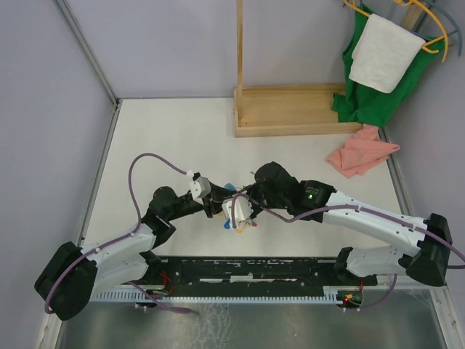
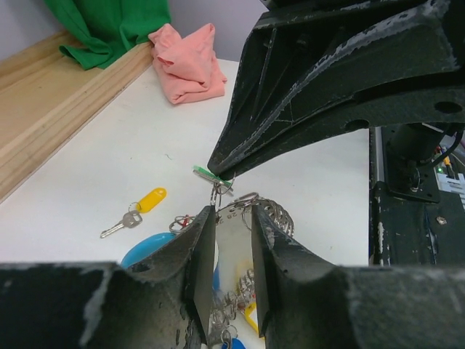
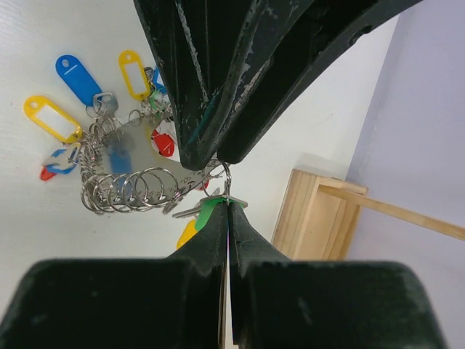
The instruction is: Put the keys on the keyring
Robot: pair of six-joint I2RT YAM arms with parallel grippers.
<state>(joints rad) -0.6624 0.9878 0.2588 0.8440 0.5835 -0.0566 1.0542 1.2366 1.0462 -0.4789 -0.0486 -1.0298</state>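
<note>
Two robot arms meet at the centre of a white table. The left hand, fingers narrow, is open close to the grey metal part of the keyring, which is crowded with small rings and coloured tags. The right hand, fingers pressed shut, pinches a green-tag key by the edge of its tag. It holds the key right against the keyring's end, at the centre of both wrist views. A yellow-tag key lies alone on the table, left of centre in the left wrist view, not yet threaded.

Likely risks:
- The pinch on the thin tag is slight, so the key could twist or slip out.
- The hands sit tip to tip and could knock together.
- The crowded tags could snag the key's small ring.
</note>
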